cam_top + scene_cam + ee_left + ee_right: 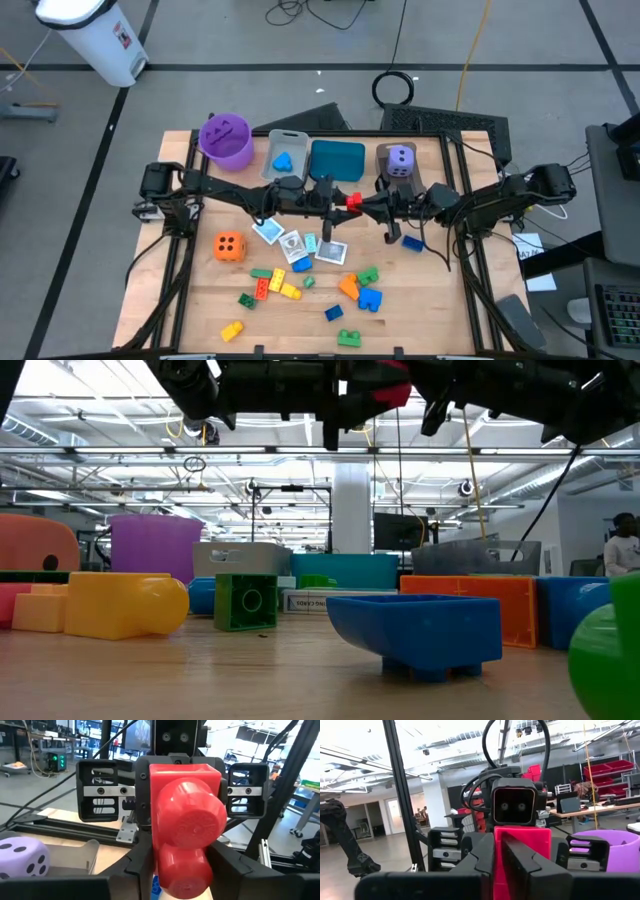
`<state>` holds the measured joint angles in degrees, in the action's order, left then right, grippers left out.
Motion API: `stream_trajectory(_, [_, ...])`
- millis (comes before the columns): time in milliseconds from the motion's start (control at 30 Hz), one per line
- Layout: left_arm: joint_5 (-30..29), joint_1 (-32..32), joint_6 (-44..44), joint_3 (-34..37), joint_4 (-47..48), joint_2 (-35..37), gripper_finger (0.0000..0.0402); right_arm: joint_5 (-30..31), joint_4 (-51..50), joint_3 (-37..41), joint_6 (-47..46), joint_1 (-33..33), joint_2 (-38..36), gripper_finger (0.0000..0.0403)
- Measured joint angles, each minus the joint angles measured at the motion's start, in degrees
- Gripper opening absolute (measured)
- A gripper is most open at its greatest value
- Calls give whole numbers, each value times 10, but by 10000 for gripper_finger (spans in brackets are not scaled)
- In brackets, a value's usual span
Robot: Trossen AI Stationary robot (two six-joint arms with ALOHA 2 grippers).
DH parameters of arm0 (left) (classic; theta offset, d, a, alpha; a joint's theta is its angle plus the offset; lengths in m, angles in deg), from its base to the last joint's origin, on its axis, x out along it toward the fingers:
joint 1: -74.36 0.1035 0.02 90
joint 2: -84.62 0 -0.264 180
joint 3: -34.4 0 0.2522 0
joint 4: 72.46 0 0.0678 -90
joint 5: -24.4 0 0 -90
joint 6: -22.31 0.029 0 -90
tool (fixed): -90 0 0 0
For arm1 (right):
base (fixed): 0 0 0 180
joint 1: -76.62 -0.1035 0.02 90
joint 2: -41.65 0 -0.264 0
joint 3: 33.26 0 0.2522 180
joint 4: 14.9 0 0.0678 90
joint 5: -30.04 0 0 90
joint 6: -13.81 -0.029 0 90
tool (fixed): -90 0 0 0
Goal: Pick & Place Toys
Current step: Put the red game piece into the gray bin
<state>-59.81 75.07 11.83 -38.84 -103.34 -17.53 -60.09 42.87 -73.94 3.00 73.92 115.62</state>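
Red brick mid-air between both end effectors, above table centre

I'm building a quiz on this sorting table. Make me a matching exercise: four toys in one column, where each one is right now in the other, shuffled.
Toys:
1. purple die
2. orange die
3. red brick
4. light blue toy

Places:
A. in the grey bin
B. held up off the table
C. in the brown bin
D. lying on the table top, towards the left arm's side

Pairs: 1-C, 2-D, 3-B, 4-A
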Motion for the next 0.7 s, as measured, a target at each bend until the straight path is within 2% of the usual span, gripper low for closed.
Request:
stream_trajectory(133, [2, 0, 4, 0, 0, 1, 147, -2, -1, 0, 14, 1, -8, 41])
stream_trajectory(267, [2, 0, 8, 0, 18, 17, 161, -3, -12, 1, 39, 1, -30, 83])
stream_trajectory(400, [-17, 0, 33, 0, 107, 63, 154, -1, -51, 0, 61, 1, -69, 128])
stream_trajectory(533, [-74, 0, 70, 0, 227, 138, 143, -1, -120, 0, 62, 1, -104, 159])
stream_trajectory(700, [-212, 0, 117, 0, 389, 217, 156, 0, -190, 0, 61, 1, -124, 177])
